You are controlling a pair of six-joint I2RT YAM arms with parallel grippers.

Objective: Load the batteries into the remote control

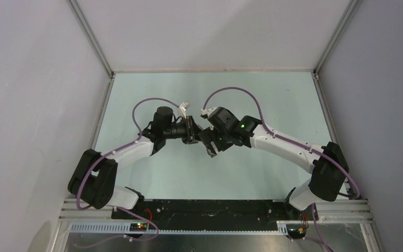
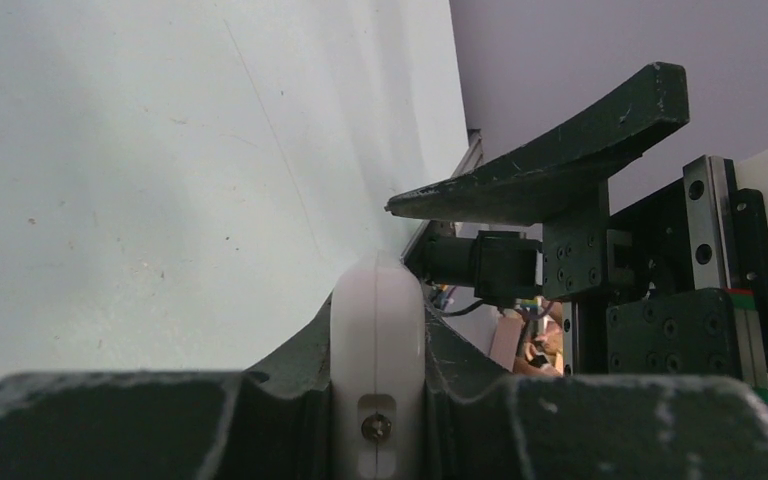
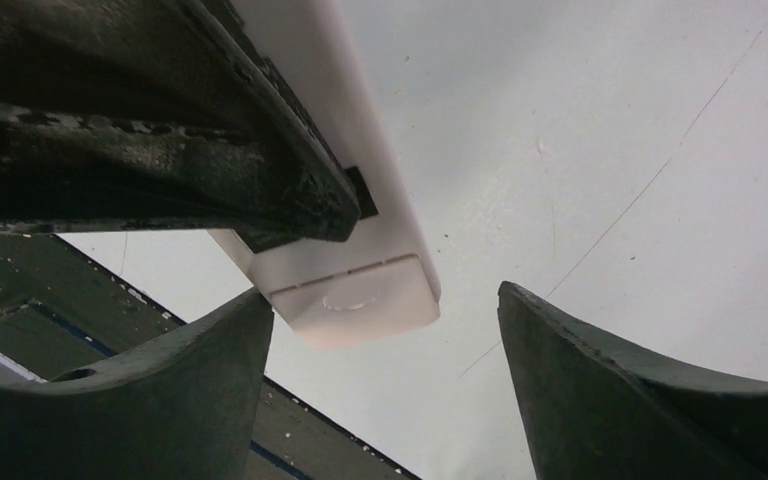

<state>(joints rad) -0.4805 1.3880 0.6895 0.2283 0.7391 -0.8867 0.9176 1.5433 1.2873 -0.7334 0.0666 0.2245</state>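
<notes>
Your left gripper [image 2: 377,365] pinches the remote control [image 2: 376,300] on edge to steady it; your right gripper [image 3: 385,300] gapes wide around its free end, seemingly to work at the battery cover.

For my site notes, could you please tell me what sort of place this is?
Most likely a lab robot test cell: plain wall panels in aluminium framing enclose a pale table, and the left arm and right arm are bolted to a rail at its near edge, trailing purple cables.
</notes>
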